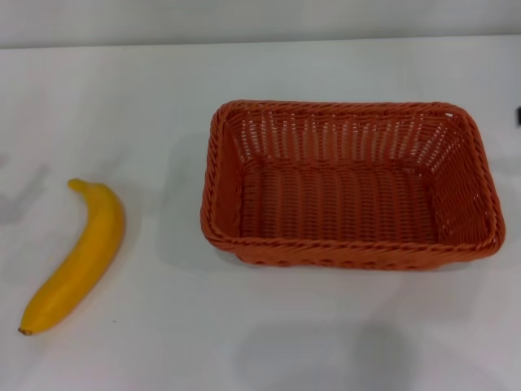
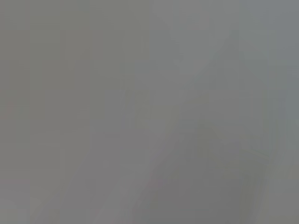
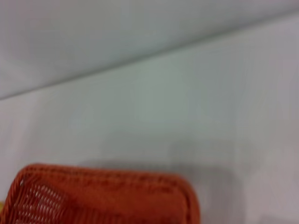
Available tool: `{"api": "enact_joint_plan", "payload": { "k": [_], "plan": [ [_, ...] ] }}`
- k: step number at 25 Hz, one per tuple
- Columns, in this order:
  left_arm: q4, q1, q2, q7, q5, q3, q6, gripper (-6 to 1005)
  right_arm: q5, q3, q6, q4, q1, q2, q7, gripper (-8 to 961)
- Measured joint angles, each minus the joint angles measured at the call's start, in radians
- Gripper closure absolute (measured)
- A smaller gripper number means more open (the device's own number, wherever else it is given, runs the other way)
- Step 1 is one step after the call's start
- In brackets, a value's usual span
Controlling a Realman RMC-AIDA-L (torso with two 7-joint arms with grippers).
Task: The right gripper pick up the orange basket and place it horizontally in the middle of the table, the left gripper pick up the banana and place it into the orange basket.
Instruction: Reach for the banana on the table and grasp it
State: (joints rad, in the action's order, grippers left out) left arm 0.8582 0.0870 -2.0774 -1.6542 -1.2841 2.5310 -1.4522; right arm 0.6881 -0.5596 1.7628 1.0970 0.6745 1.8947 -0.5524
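Note:
The orange basket (image 1: 350, 183) lies lengthwise across the white table (image 1: 163, 98), a little right of centre, upright and empty. One of its rounded corners (image 3: 103, 196) shows in the right wrist view. The yellow banana (image 1: 77, 257) rests on the table well to the basket's left, its dark tip toward the front edge. Only a small dark sliver of my right gripper (image 1: 518, 116) shows, at the far right edge just beyond the basket's back right corner and apart from it. My left gripper is out of view, and the left wrist view shows only flat grey.
The table's back edge (image 1: 260, 41) meets a pale wall. Bare white tabletop lies between banana and basket and in front of both.

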Motion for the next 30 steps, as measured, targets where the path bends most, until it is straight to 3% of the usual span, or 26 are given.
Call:
{"api": "enact_joint_plan", "payload": {
  "k": [7,10,13,16,20,25,30],
  "plan": [
    [0.311,-0.009,-0.001,0.54,-0.35,0.0,-0.044,124,0.129,0.004,-0.125,0.149,-0.078,-0.012,-0.221,144],
    [0.441,0.031,0.006,0.756,-0.541,0.0,-0.08,123,0.18,0.012,-0.196,0.16,-0.12,-0.012,-0.308,146],
    [0.508,0.127,0.035,0.948,-0.716,0.0,-0.159,123,0.223,0.049,-0.236,0.161,-0.162,-0.007,-0.406,149],
    [0.518,0.242,0.072,1.064,-0.868,0.0,-0.257,123,0.235,0.081,-0.264,0.161,-0.185,0.001,-0.475,151],
    [0.505,0.402,0.104,1.14,-1.097,-0.014,-0.358,123,0.238,0.093,-0.313,0.162,-0.208,0.018,-0.543,153],
    [0.457,0.514,0.127,1.168,-1.311,-0.064,-0.44,124,0.239,0.089,-0.38,0.156,-0.207,0.053,-0.615,153],
    [0.376,0.587,0.127,1.177,-1.4,-0.164,-0.436,124,0.252,0.083,-0.409,0.154,-0.207,0.074,-0.642,153]
  ]
}}
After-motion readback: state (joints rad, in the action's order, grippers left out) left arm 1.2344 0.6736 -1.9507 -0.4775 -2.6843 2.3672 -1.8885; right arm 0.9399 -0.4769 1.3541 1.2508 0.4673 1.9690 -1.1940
